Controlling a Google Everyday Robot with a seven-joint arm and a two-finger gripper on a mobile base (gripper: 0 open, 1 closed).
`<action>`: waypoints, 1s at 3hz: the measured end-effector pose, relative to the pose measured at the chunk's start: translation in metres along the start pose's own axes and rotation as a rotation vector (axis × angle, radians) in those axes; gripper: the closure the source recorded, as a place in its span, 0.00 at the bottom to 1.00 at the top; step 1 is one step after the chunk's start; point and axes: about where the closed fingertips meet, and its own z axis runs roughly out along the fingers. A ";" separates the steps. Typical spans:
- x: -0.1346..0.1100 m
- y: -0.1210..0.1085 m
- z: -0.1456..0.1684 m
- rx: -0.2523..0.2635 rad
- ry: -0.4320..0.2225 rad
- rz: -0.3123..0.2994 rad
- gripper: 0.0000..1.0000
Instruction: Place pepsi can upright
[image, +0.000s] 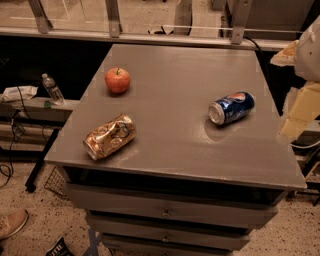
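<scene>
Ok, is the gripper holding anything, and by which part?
Nothing: the pepsi can lies sideways on the table, apart from the gripper at the right edge.

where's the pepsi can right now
In the camera view the pepsi can lies on its side on the right part of the grey table, opposite the apple and the crushed gold can. The tool hangs just past the table's right edge.

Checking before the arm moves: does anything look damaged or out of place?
The pepsi can lies on its side, right of centre; the gold can at front left is crushed. The gripper hangs right of the table.
</scene>
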 end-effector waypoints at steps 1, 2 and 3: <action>-0.001 -0.033 0.022 0.030 -0.026 -0.124 0.00; -0.004 -0.063 0.050 0.040 -0.005 -0.267 0.00; -0.009 -0.081 0.078 0.023 0.048 -0.395 0.00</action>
